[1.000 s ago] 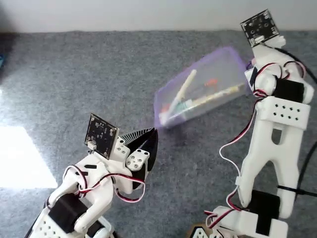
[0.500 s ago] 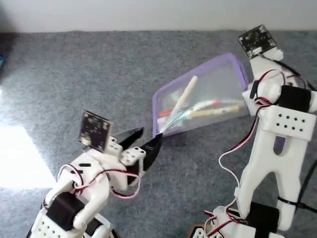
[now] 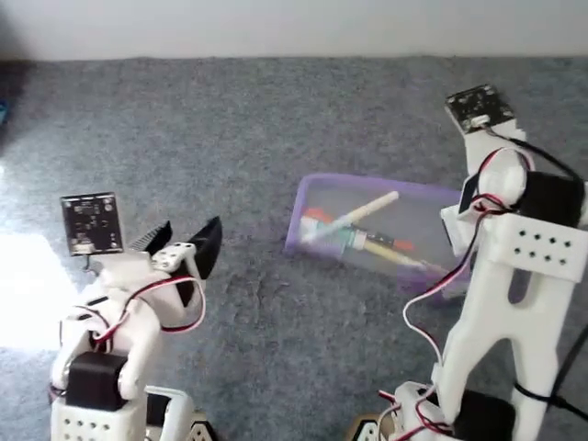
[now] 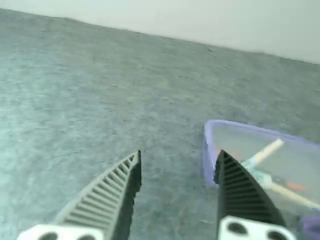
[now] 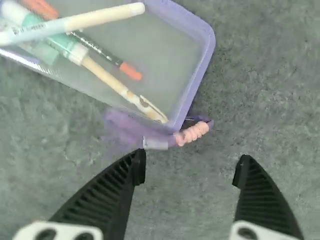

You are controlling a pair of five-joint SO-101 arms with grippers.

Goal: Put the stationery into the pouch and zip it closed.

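Note:
A clear pouch with purple edging (image 3: 386, 234) lies flat on the grey carpet, holding several pens and pencils (image 3: 363, 230). In the right wrist view the pouch (image 5: 150, 55) has a pink zipper pull (image 5: 192, 132) at its near corner. My right gripper (image 5: 190, 167) hangs open just short of that pull, touching nothing. My left gripper (image 3: 184, 243) is open and apart from the pouch, off to its left in the high view. The left wrist view shows the pouch (image 4: 265, 155) beyond my left gripper (image 4: 177, 160).
Grey carpet (image 3: 230, 138) covers the table up to a pale wall at the back. A bright patch of light (image 3: 28, 285) lies at the left edge. The right arm's white body (image 3: 510, 276) stands over the pouch's right end.
The pouch dropped from a tilted, lifted pose to lie flat. My left gripper drew back to the left, away from the pouch corner. The right gripper let go and now stands open.

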